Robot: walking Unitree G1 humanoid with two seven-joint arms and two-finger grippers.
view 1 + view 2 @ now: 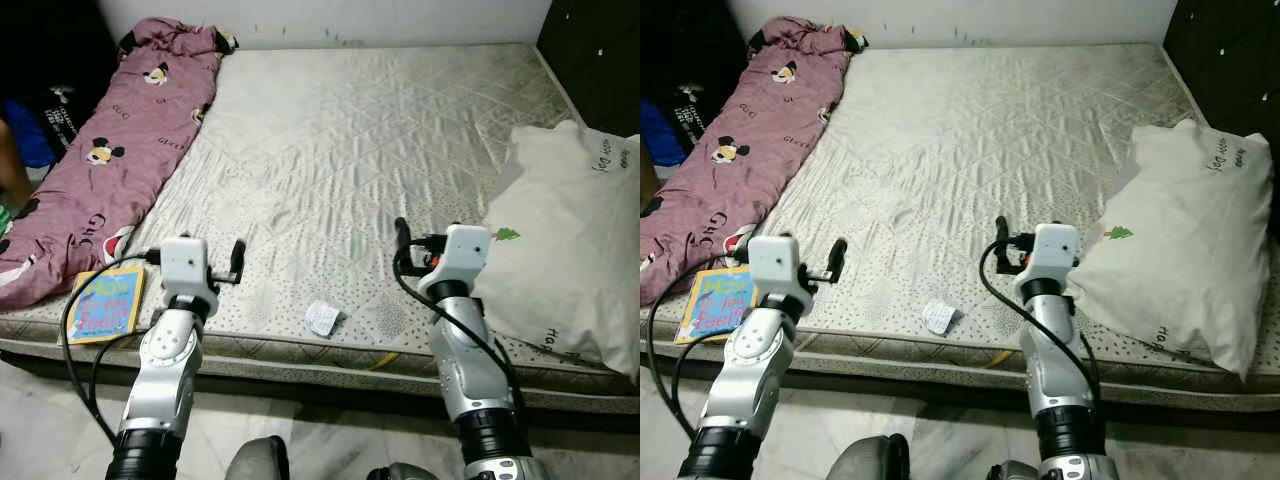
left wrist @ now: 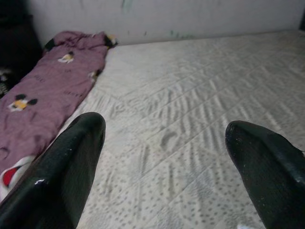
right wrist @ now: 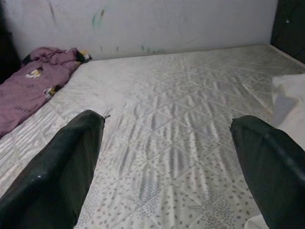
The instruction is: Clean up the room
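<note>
A bare quilted mattress (image 1: 350, 130) lies before me. A small crumpled white paper (image 1: 322, 318) rests near its front edge, between my two arms. At the front left corner lies a colourful children's book (image 1: 106, 303), beside a pink cartoon-mouse blanket (image 1: 110, 150) stretched along the left side. A white pillow (image 1: 575, 240) sits on the right. My left gripper (image 1: 232, 265) hovers over the front edge left of the paper, open and empty (image 2: 164, 162). My right gripper (image 1: 403, 245) hovers right of the paper, near the pillow, also open and empty (image 3: 167, 162).
A dark headboard (image 1: 595, 50) stands along the right side of the mattress. Dark clutter with something blue (image 1: 25, 130) lies on the left beyond the blanket. A white wall (image 3: 143, 24) runs behind the bed. Pale tiled floor (image 1: 40, 420) shows below the mattress edge.
</note>
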